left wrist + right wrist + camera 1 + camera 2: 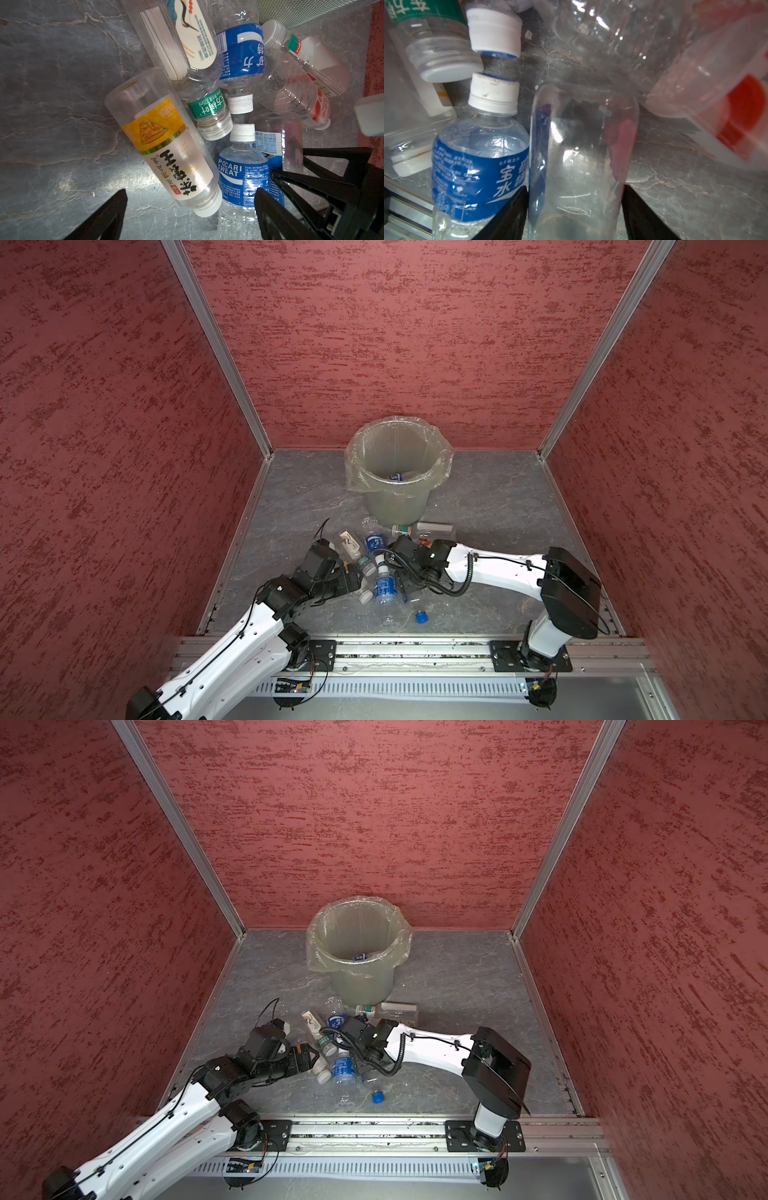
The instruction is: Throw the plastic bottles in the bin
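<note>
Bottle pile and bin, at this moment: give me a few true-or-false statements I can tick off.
1. The round grey-green plastic bin with the clear bag liner lies tipped over. False: it stands upright at the back of the grey table.
2. The bin is empty. False: a blue-labelled bottle shows at its bottom.
3. The left gripper is open, with the yellow-labelled clear plastic bottle below its jaws. True.
4. The right gripper has its jaws against both sides of a transparent plastic bottle with a blue strip that lies on the table. True.
</note>
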